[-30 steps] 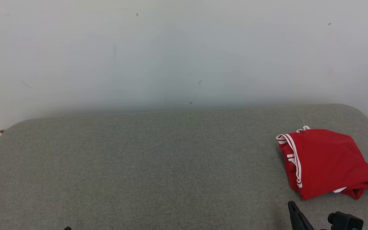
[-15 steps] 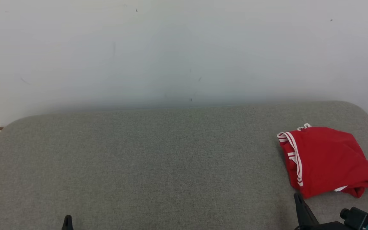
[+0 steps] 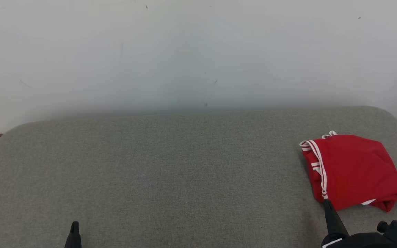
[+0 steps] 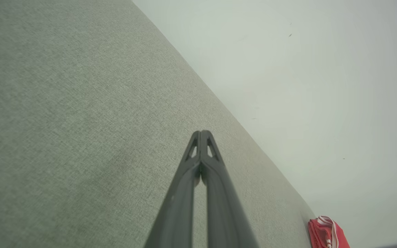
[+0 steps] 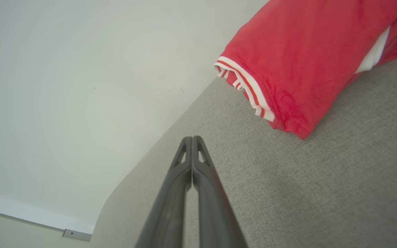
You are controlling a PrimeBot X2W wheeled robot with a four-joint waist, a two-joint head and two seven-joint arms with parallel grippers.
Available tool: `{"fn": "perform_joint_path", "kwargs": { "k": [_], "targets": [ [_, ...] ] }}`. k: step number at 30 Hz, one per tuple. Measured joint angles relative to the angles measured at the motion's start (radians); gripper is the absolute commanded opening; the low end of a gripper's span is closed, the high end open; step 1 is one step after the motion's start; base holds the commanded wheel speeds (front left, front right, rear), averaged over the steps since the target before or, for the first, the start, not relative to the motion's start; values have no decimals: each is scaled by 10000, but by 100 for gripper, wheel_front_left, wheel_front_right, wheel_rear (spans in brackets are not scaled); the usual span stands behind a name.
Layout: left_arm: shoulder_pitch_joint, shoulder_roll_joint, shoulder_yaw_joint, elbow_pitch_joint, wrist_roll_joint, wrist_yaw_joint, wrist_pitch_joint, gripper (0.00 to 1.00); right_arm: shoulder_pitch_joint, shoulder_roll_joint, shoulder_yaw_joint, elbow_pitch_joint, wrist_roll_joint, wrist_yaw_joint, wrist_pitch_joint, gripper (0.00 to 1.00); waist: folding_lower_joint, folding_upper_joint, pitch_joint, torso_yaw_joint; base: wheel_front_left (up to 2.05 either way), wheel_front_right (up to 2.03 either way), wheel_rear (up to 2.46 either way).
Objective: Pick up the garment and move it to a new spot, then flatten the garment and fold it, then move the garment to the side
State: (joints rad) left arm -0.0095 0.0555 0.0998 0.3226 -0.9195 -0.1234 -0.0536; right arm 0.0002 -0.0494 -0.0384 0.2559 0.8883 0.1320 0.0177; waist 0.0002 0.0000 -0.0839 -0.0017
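Seemingly folded, the red garment (image 3: 353,168) sits at the right end of the grey cushion (image 3: 184,172), likely set aside; the left gripper (image 3: 75,225) and right gripper (image 3: 327,202) are pinched together, empty.

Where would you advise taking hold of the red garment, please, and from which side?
Probably the garment's near-left corner, at the white-striped hem, approached from the robot's side: folded layers bunch there into a raised edge, ahead of the shut right gripper.

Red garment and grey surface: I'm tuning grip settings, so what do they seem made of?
Red garment: probably thin matte sports knit, judging by fine mesh-like texture and white-striped trim. Grey surface: woven upholstery fabric, matte, with visible heathered weave.
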Motion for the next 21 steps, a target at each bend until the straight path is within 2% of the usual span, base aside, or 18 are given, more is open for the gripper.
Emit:
{"fn": "perform_joint_path", "kwargs": {
  "k": [21],
  "targets": [
    [-664, -10, 15, 81, -2127, 15, 696, 0, -291, -4, -280, -61, 2345, -2, 130, 0, 0, 0, 205, 3, 0, 0, 0]
  ]
}}
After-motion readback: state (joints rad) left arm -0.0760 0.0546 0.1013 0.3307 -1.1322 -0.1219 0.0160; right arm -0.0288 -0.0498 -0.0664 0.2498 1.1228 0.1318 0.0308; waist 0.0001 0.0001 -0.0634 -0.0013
